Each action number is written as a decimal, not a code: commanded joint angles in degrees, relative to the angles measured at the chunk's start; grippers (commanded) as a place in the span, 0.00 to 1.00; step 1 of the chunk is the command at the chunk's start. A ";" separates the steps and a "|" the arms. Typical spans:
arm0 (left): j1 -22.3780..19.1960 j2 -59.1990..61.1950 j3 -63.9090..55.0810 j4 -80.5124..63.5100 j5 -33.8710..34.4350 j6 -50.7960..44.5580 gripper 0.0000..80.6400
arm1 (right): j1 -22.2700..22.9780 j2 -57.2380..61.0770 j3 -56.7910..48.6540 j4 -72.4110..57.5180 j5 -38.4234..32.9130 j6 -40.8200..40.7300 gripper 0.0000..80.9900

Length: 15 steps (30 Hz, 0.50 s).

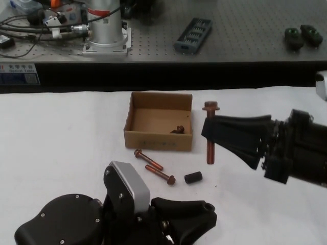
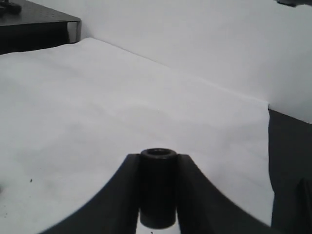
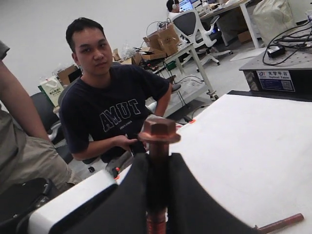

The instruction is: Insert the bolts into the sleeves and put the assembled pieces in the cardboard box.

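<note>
I see a white sheet covering the bench around the cardboard box, and a dark perforated table behind the box. My right gripper clamps a bolt upright, just right of the box. My left gripper holds a sleeve over the sheet. In the room stand desks with cartons.

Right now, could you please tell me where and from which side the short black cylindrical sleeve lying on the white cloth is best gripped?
Probably across the curved middle of the short black cylindrical sleeve, from above: it lies on its side on the white cloth, apart from the nearest copper bolt, leaving both flanks free.
</note>
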 commanded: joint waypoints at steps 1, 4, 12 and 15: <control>-0.24 -0.07 -0.47 -1.34 -2.66 -4.44 0.17 | -0.20 -0.58 2.29 -5.30 -0.72 2.26 0.01; -0.24 -0.07 -0.47 -2.73 -4.70 -6.90 0.17 | -0.20 -0.69 3.89 -7.70 -0.72 3.45 0.01; -0.24 -0.07 -0.47 -6.84 -5.38 -11.75 0.17 | -0.42 -0.70 4.71 -8.63 -1.77 3.92 0.01; -0.24 -0.07 -0.47 -6.83 -2.93 -12.40 0.17 | -0.97 -0.70 4.86 -8.62 -3.42 4.36 0.01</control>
